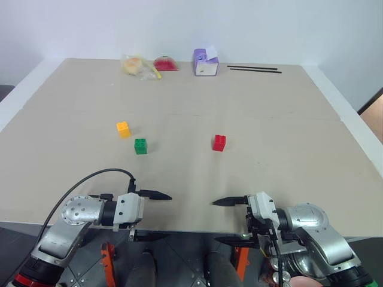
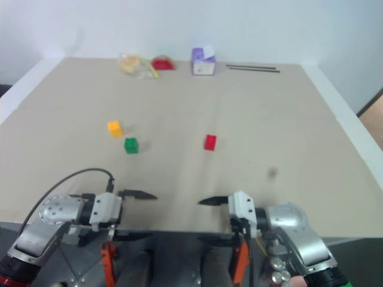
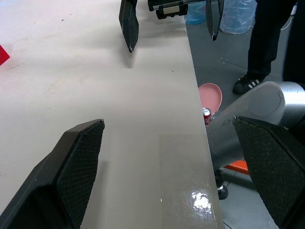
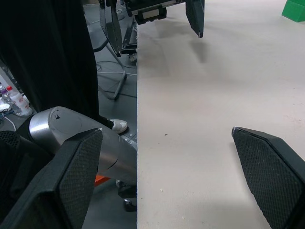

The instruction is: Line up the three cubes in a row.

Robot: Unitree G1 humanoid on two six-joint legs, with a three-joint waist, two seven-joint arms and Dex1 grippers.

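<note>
Three cubes rest apart on the beige table (image 1: 281, 137). The yellow-orange cube (image 1: 123, 128) sits left of centre, the green cube (image 1: 140, 146) is just in front of it to the right, and the red cube (image 1: 219, 142) stands alone further right. My left gripper (image 1: 159, 216) hovers at the table's near edge, open and empty, pointing right. Facing it, my right gripper (image 1: 215, 222) is open and empty too, pointing left. Both hang well short of the cubes. The right wrist view catches the green cube (image 4: 295, 10) beyond the left gripper's fingers (image 4: 195, 16).
Along the far edge lie a purple-and-white box (image 1: 205, 62), a clear bag of food (image 1: 136, 66), a red item (image 1: 166, 63) and two black sticks (image 1: 254, 69). A person's legs (image 3: 267, 43) stand beside the table; a pink bowl (image 3: 210, 95) sits on the floor.
</note>
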